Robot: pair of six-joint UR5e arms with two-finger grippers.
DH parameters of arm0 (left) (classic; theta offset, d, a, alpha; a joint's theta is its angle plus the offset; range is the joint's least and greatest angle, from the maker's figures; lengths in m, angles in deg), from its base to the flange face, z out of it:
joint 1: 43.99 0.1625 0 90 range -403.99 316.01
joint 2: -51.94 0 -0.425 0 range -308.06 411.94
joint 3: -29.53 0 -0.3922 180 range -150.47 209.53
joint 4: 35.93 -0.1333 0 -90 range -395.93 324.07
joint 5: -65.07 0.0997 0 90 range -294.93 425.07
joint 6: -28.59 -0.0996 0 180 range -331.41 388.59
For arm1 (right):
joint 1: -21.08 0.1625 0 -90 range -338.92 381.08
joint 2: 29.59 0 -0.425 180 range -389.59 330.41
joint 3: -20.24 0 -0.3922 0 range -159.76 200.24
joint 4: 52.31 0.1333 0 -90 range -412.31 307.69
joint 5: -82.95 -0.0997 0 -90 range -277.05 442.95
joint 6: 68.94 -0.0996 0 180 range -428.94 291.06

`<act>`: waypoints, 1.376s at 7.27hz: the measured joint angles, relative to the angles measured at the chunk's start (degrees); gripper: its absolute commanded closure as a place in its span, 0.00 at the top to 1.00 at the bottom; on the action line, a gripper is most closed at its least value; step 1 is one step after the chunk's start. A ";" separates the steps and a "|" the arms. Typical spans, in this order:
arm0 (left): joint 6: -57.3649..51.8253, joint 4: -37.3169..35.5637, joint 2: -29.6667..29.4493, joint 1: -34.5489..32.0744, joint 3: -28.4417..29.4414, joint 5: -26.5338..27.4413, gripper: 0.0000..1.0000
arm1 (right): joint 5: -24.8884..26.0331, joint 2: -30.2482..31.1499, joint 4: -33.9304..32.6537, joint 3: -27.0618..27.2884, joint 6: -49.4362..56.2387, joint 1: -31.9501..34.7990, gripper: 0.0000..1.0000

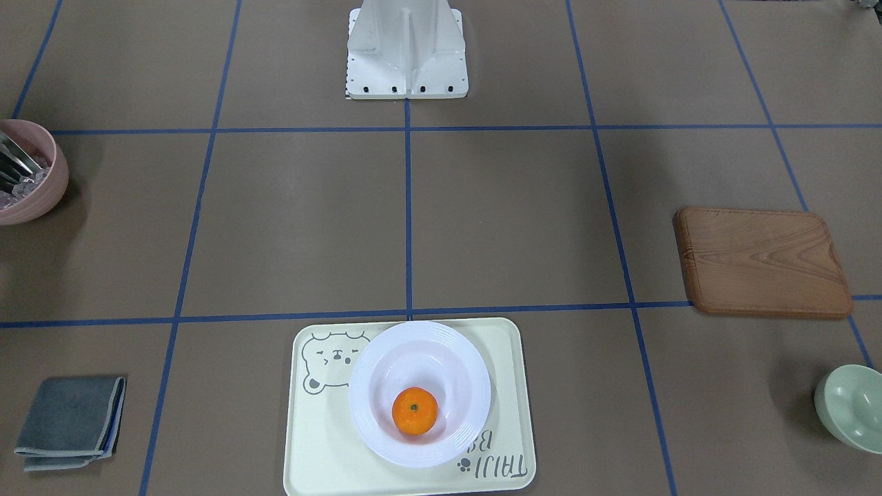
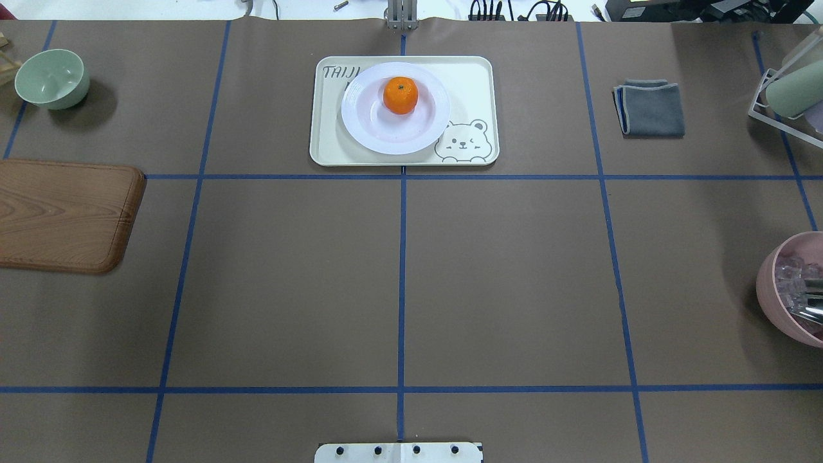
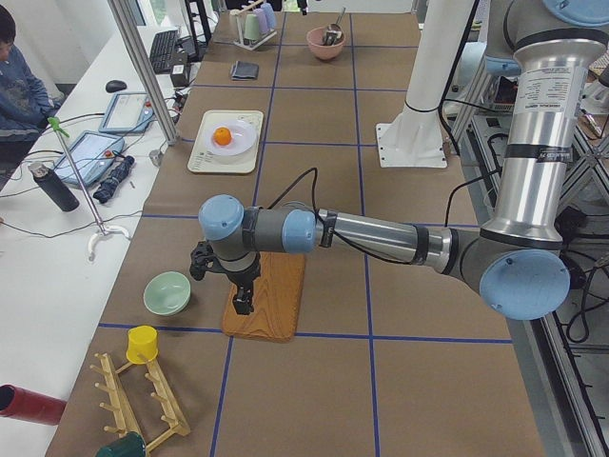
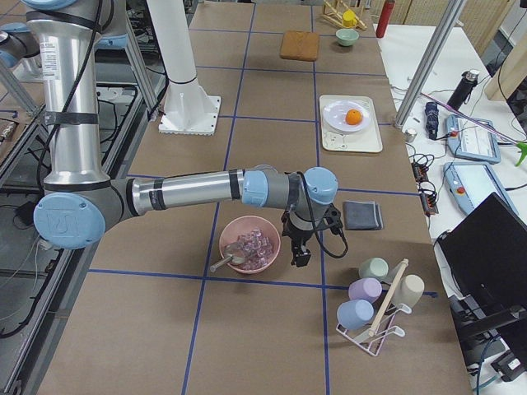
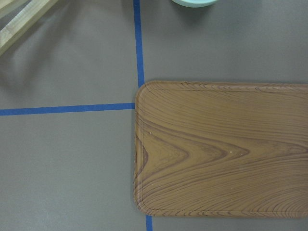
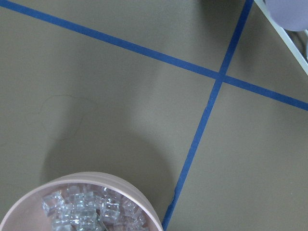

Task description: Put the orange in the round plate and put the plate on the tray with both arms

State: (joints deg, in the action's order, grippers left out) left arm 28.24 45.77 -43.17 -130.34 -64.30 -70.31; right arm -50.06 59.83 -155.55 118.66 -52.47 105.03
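The orange (image 2: 400, 95) lies in the sunken centre of the white round plate (image 2: 379, 125). The plate rests on the cream tray (image 2: 472, 83) at the table's far middle, also seen from the front with the orange (image 1: 415, 411), plate (image 1: 413, 358) and tray (image 1: 310, 448). Both arms are far from it and show only in the side views. My left gripper (image 3: 240, 305) hangs over the wooden board; my right gripper (image 4: 301, 257) hangs beside the pink bowl. Both are open.
A brown wooden board (image 2: 64, 215) and a mint-green bowl (image 2: 51, 78) sit on the left. On the right are a pink bowl (image 2: 771, 292) of clear cubes, a folded grey cloth (image 2: 651, 108) and a cup rack (image 4: 375, 304). A person (image 3: 14, 76) sits at the side desk.
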 measured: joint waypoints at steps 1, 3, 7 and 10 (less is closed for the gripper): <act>0.08 0.29 0.00 0.52 0.02 0.13 0.98 | -0.55 0.06 -0.02 -0.04 -0.26 0.04 1.00; 0.16 1.04 0.06 1.10 0.17 0.18 0.98 | -1.25 0.12 -0.03 -0.10 -0.63 0.07 1.00; 0.08 1.27 0.09 1.39 0.33 0.14 0.98 | -1.09 0.13 -0.01 0.08 -1.80 0.07 1.00; 0.08 1.29 0.10 1.43 0.45 0.20 0.98 | -0.67 -0.21 0.11 -0.01 -5.18 0.07 1.00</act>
State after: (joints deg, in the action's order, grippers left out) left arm 28.32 47.07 -43.07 -128.91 -63.85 -70.11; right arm -50.73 59.62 -155.44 118.65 -57.65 105.10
